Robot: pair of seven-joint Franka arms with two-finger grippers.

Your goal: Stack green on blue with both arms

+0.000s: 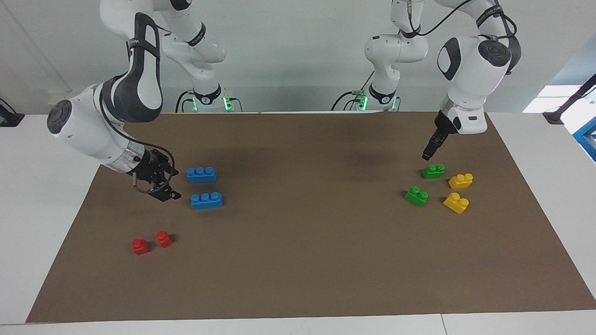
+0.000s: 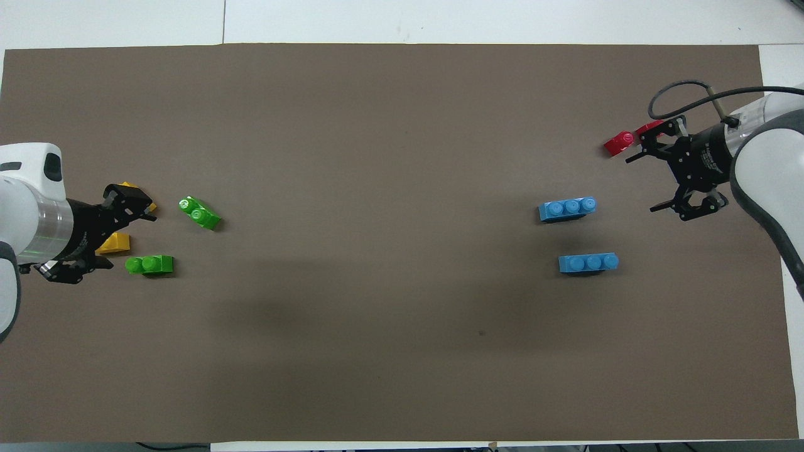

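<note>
Brown paper mat (image 1: 298,260): covers the white table; every brick lies on it.
Left arm's black two-finger gripper (image 1: 427,155): hangs well above the nearer-to-robots small bright green plastic two-stud brick (image 1: 433,171), tips pointing down at it; I cannot tell whether the fingers are spread or pressed together.
Right arm's black two-finger gripper (image 1: 164,193): raised beside the blue pair, at their right-arm-end side, fingers spread and holding nothing.
Long bright blue plastic three-stud bricks: two, (image 1: 201,174) and (image 1: 206,200), long axes running along the table's length, well apart from the greens.
Green bricks: two; the second (image 1: 416,196) lies farther from the robots.
Key relation: left arm is nearer green, right arm nearer blue.
Yellow plastic two-stud bricks: two, (image 1: 461,180) and (image 1: 456,203).
Tiny red plastic bricks: two, (image 1: 140,246) and (image 1: 164,238).
</note>
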